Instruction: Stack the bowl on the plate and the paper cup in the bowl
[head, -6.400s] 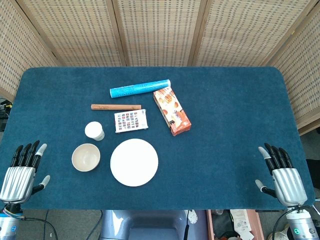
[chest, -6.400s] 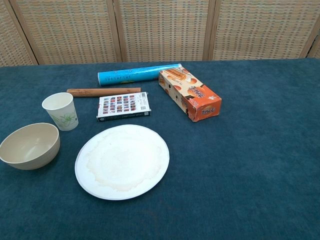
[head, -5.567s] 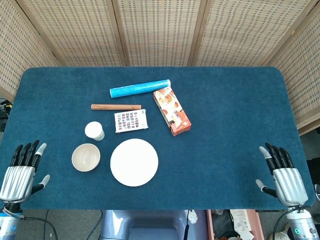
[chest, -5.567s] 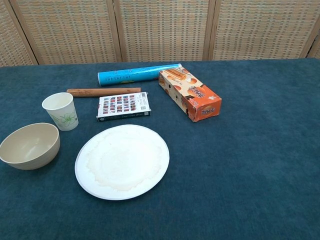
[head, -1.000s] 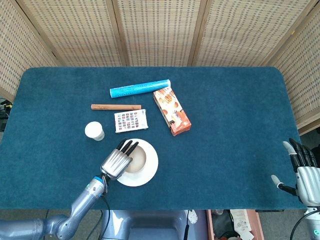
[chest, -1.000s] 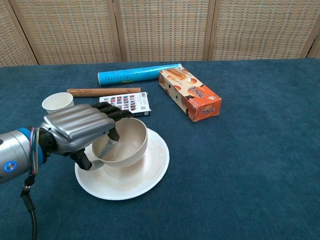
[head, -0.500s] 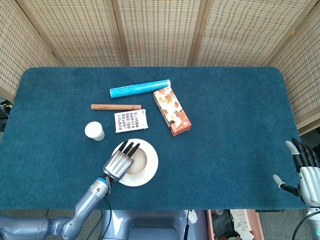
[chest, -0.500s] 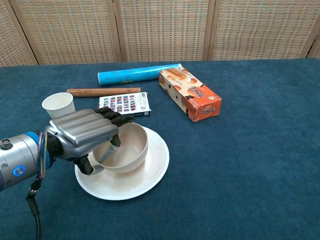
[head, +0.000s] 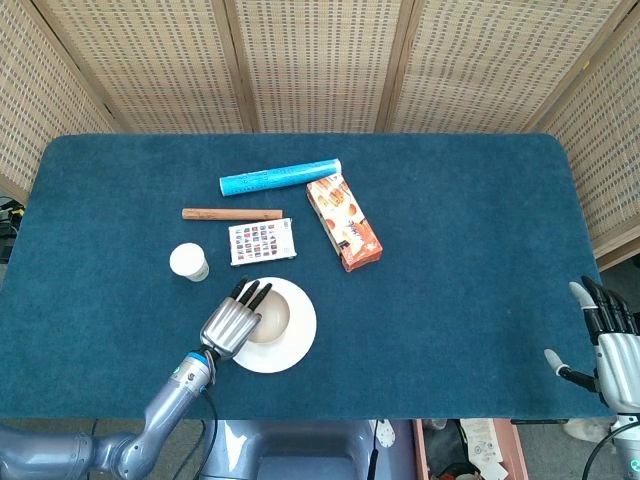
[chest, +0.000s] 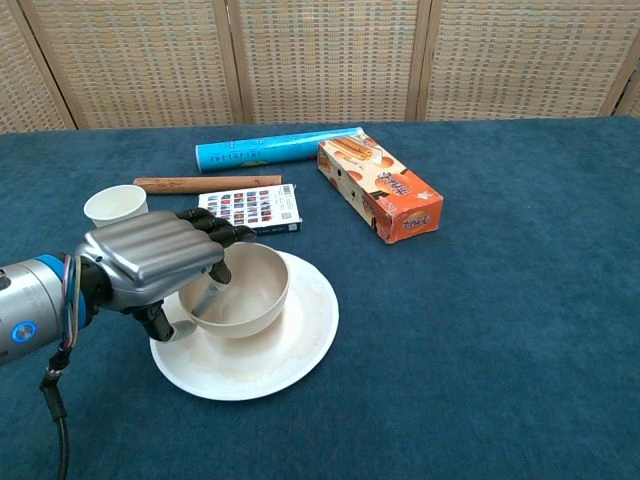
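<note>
Presently: bowl (chest: 237, 291) clasped at its rim by left hand (chest: 155, 260), on plate (chest: 285, 345) near desk's front-left, for stacking; paper cup (chest: 115, 205) waits behind; right hand (head: 610, 345) idle, fingers apart, front-right corner.

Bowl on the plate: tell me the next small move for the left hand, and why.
Probably let go. The left hand grips the bowl by its near rim, resting on the plate. Open the fingers and go for the paper cup.
</note>
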